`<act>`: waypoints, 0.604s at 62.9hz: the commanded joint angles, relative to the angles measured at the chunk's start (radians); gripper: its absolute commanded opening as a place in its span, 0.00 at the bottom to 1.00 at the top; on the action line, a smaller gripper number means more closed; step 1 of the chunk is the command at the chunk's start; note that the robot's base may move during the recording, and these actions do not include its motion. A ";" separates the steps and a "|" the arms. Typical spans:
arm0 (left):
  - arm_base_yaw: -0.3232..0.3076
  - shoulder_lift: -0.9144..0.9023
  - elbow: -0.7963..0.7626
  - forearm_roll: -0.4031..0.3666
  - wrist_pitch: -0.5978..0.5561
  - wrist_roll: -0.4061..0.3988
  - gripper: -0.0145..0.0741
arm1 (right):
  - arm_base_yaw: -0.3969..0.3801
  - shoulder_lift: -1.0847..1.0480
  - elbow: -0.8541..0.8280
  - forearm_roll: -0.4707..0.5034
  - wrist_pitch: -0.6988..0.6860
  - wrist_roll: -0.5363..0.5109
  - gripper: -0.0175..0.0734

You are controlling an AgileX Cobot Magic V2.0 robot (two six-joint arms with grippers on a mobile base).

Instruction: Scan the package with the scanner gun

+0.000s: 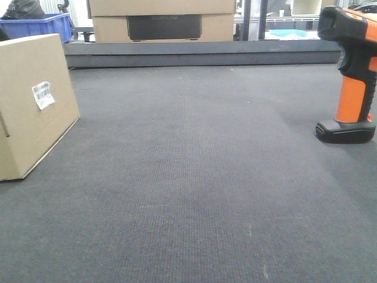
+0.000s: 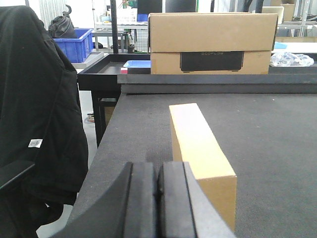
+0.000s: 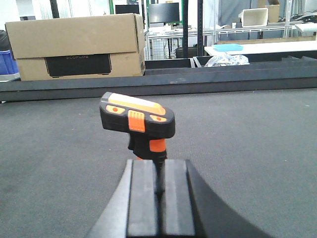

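A brown cardboard package (image 1: 32, 106) with a white barcode label (image 1: 43, 95) stands at the left of the dark table. It also shows in the left wrist view (image 2: 198, 148), just ahead and right of my left gripper (image 2: 158, 181), which is shut and empty. The orange and black scanner gun (image 1: 352, 71) stands upright on its base at the right edge. In the right wrist view the scanner gun (image 3: 137, 121) stands just beyond my right gripper (image 3: 159, 186), which is shut and empty. Neither gripper shows in the front view.
A raised dark ledge (image 1: 200, 53) runs along the table's far edge, with large cardboard boxes (image 1: 162, 20) behind it. A blue bin (image 1: 38, 26) sits at the back left. A black jacket (image 2: 34, 109) hangs beside the table's left side.
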 commanded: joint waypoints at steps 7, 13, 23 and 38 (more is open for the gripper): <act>-0.007 -0.006 0.004 -0.010 -0.010 0.004 0.04 | -0.001 -0.003 0.002 0.008 -0.021 -0.002 0.01; -0.007 -0.006 0.004 -0.010 -0.010 0.004 0.04 | -0.001 -0.003 0.003 0.035 -0.022 -0.002 0.01; -0.007 -0.006 0.004 -0.010 -0.010 0.004 0.04 | 0.001 -0.053 0.048 0.199 -0.039 -0.148 0.01; -0.003 -0.006 0.004 -0.006 -0.011 0.004 0.04 | 0.029 -0.200 0.163 0.245 -0.019 -0.395 0.01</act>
